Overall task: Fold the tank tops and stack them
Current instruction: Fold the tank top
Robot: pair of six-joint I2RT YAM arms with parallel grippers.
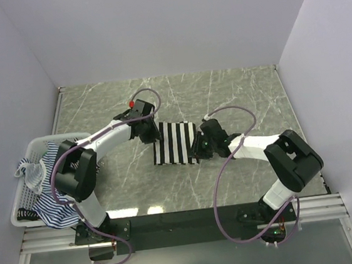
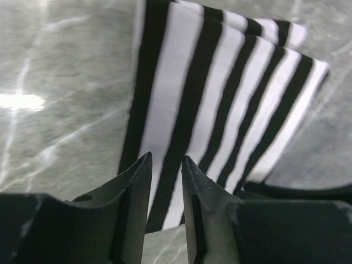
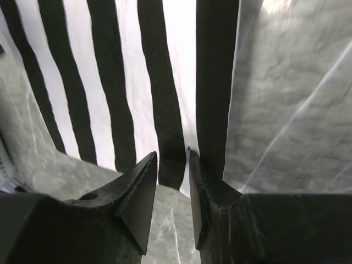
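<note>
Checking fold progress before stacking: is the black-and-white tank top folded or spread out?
Folded. The black-and-white tank top lies as a compact rectangle on the table; the left wrist view shows offset layer edges.

Right gripper point(image 3: 173, 157) at bottom centre, jaws a narrow gap apart. Tips sit over the edge of the black-and-white striped tank top point(image 3: 126, 71), contact unclear. Top lies flat on the grey marble tabletop point(image 3: 291, 110).
</note>
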